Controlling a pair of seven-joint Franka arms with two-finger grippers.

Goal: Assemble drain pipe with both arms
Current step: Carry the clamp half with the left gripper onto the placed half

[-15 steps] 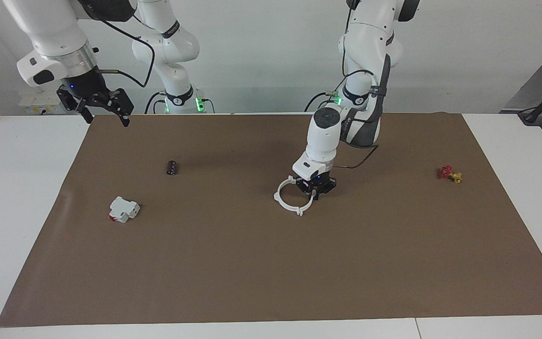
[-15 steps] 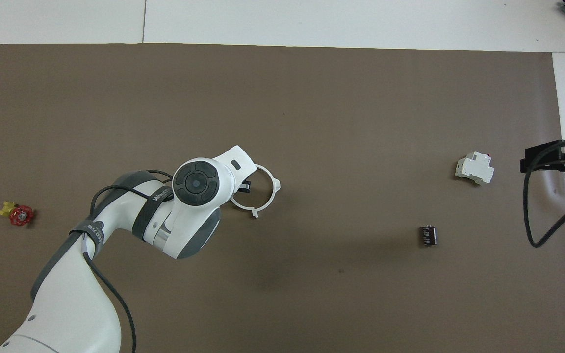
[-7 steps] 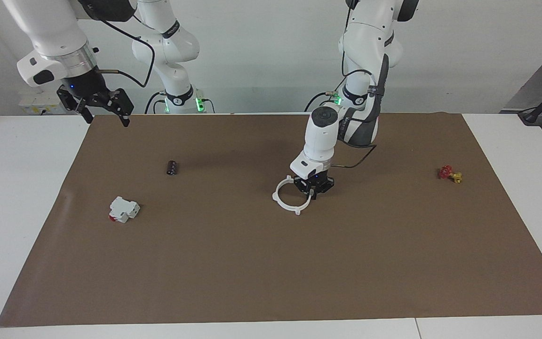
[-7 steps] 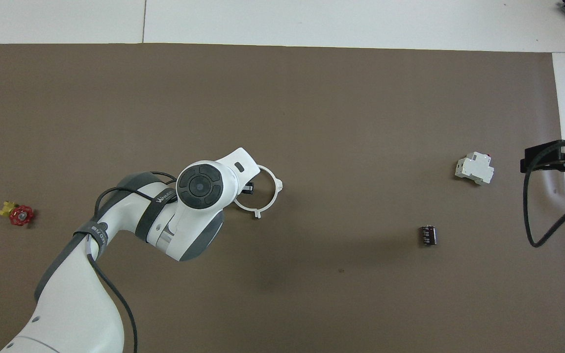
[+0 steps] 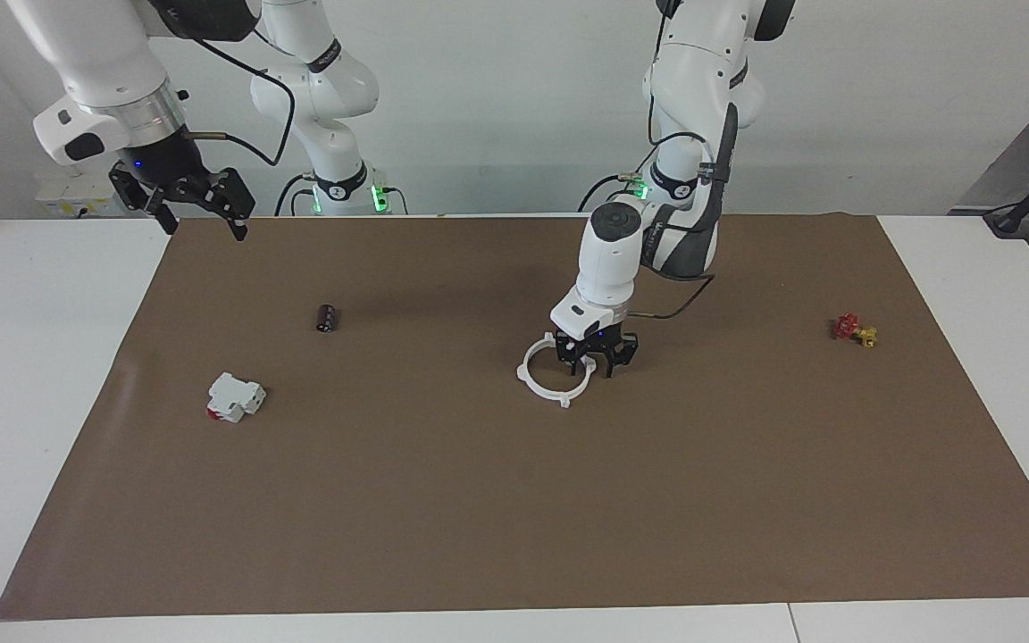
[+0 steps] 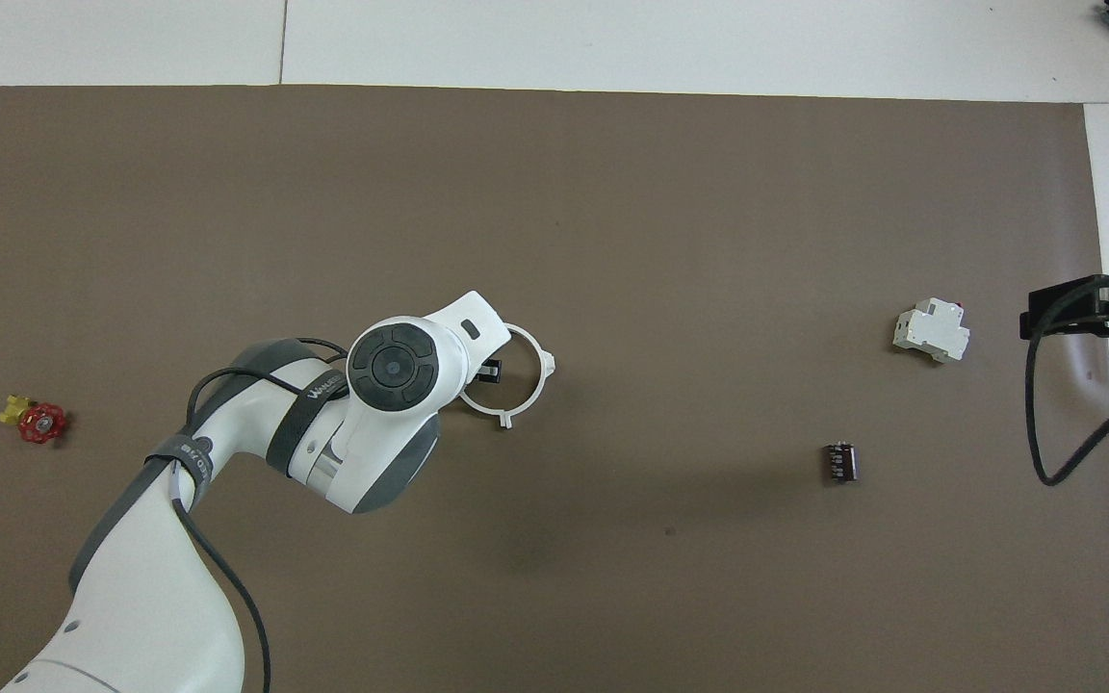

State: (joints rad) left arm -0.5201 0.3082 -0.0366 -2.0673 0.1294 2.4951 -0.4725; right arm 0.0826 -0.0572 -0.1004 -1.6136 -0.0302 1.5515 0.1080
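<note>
The drain pipe (image 5: 553,377), a thin white plastic ring w/ small outer tabs, is seen lying flat near the middle of the matte brown sheet (image 5: 514,500) laid over the white desk (image 5: 23,375). Taken from the right arm's end in the facing view: the right claw (image 5: 202,207) is held up over the sheet's corner nearest the robots, fingers spread wide, nothing in them. A boxy white part w/ a red end (image 5: 234,397) and a small black cylinder (image 5: 326,317) are found next. The left claw (image 5: 598,362) is set low at the ring's rim, on the left-arm side, fingers parted astride it; contact can't be told. A red-and-yellow valve (image 5: 854,329) lies at the left arm's end.
</note>
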